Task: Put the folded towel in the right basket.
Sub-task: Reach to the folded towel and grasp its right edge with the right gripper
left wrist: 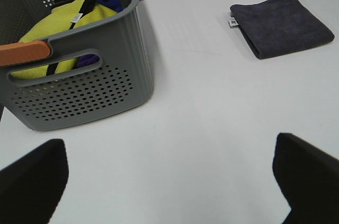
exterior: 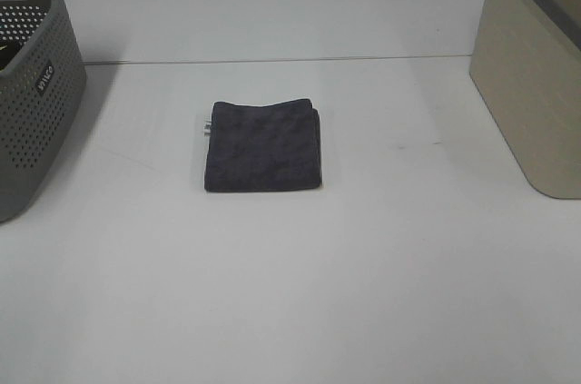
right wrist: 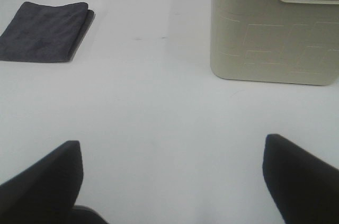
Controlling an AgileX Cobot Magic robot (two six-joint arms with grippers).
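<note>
Towel (exterior: 262, 146): matt, fuzzy grey cloth. Left basket (exterior: 36, 112): grey perforated plastic. Right basket (exterior: 526, 103): smooth beige plastic, matt. Table (exterior: 290, 293): smooth white, faint sheen.

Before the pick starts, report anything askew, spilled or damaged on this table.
Nothing stands out. The folded towel lies flat and square on the table, apart from both baskets. The grey basket and the beige basket stand upright, with nothing spilled.

Open tabletop (exterior: 290, 293) on every side of the folded towel (exterior: 263, 146); grey perforated basket (exterior: 36, 107) far left, beige basket (exterior: 531, 103) far right
</note>
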